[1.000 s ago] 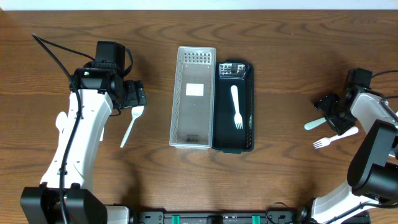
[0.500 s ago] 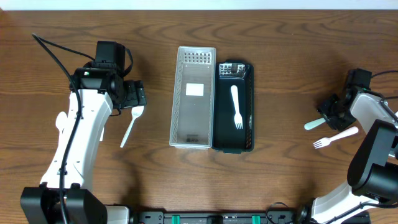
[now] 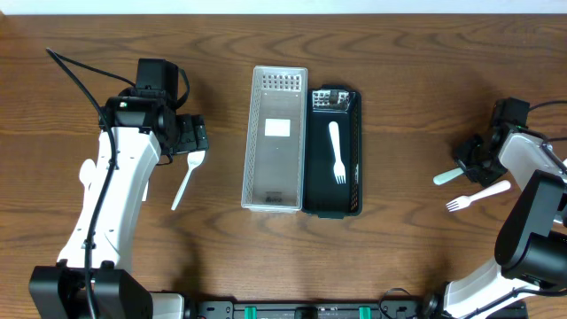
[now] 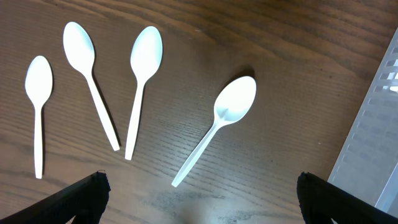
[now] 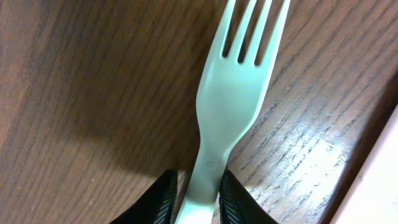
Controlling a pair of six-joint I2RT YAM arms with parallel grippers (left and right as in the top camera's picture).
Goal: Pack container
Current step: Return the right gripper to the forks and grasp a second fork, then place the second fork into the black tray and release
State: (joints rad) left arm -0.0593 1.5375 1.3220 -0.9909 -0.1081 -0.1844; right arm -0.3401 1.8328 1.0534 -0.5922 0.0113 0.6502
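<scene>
A clear container (image 3: 275, 139) and a black tray (image 3: 354, 168) stand side by side mid-table, with a white fork (image 3: 337, 152) lying in the tray. At the right, my right gripper (image 3: 469, 161) is low over the table. In the right wrist view this gripper (image 5: 199, 202) is closing around the handle of a pale green fork (image 5: 239, 81), tines pointing away. My left gripper (image 4: 202, 205) hangs open above several white spoons (image 4: 224, 124) left of the container, touching none.
A second white fork (image 3: 478, 195) lies just in front of the right gripper. One white spoon (image 3: 186, 177) shows beside the left arm (image 3: 115, 186) from overhead. The clear container's edge (image 4: 373, 137) is close on the left gripper's right.
The right gripper's jaws are closing around the pale green fork's handle. The left arm and the spoons have not moved.
</scene>
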